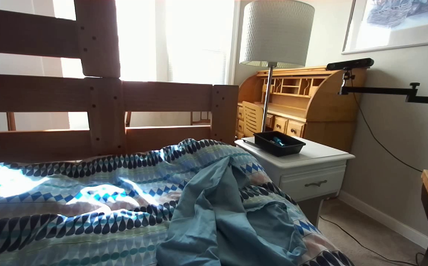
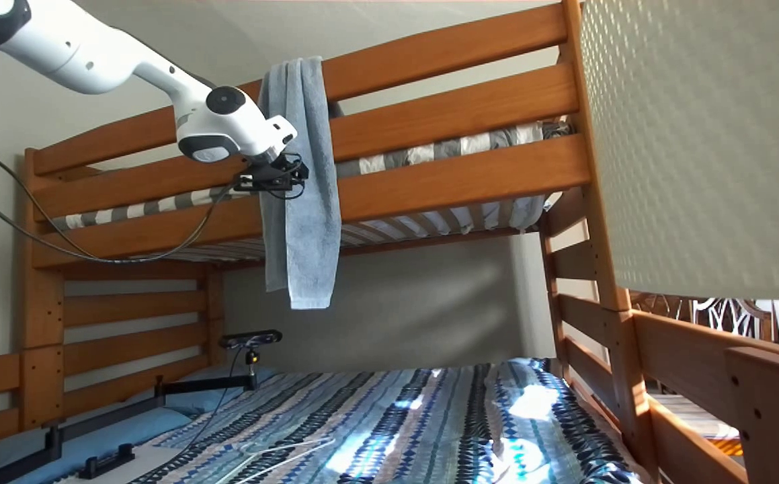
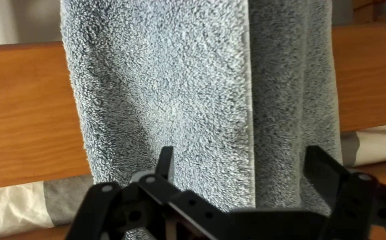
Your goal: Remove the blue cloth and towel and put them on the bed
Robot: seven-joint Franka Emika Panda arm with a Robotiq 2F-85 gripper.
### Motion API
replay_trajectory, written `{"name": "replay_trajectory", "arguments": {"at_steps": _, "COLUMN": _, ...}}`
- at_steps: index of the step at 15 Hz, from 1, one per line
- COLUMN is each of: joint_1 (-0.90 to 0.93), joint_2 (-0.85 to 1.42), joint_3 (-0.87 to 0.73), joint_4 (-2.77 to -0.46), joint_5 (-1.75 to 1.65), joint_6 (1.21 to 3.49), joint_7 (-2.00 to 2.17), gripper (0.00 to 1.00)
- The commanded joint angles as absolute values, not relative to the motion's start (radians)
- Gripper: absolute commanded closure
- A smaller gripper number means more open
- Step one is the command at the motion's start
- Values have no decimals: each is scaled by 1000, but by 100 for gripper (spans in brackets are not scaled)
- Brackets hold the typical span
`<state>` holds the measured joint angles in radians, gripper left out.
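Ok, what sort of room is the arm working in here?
Most likely a bedroom in a home: there's a bunk bed, a patterned cover spread over its lower level, and a nightstand beside it.

here's the arm (image 2: 113, 60), smooth, white and rounded, little grey dots (image 2: 90, 65) on its shell, a round black cap (image 2: 226, 100), thin dark cable (image 2: 113, 261)! and the gripper (image 3: 239, 160), black, angular, pale round screw heads (image 3: 106, 188), dark holes (image 3: 134, 216), blocky fingers (image 3: 321, 170)!
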<state>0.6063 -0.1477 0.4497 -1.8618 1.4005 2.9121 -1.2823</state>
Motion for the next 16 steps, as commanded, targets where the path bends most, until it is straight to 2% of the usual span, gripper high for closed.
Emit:
{"name": "replay_trajectory", "arguments": {"at_steps": 1, "joint_1": 637, "joint_2": -112, "joint_3": 467, "joint_4": -1815, "joint_5": 1527, "joint_6": 2993, "joint_7": -1411, "gripper": 0}}
{"name": "replay_trajectory", "arguments": {"at_steps": 8, "joint_1": 657, "joint_2": -42, "joint_3": 494, "joint_4": -1716, "joint_5": 1708, "joint_6": 3080, "joint_7": -1638, "gripper": 0}}
{"name": "replay_trajectory", "arguments": {"at_steps": 9, "joint_1": 657, "joint_2": -33, "joint_3": 497, "joint_4": -1702, "joint_5": 1732, "joint_6": 3080, "joint_7": -1669, "gripper": 25}}
{"name": "replay_trajectory", "arguments": {"at_steps": 11, "joint_1": 655, "joint_2": -9, "joint_3": 502, "joint_4": -1671, "joint_5": 1791, "joint_6": 3084, "joint_7": -1743, "gripper": 34}}
{"name": "replay_trajectory", "arguments": {"at_steps": 16, "joint_1": 653, "joint_2": 29, "joint_3": 501, "joint_4": -1648, "joint_5": 1853, "joint_6": 3074, "joint_7": -1840, "gripper": 72}}
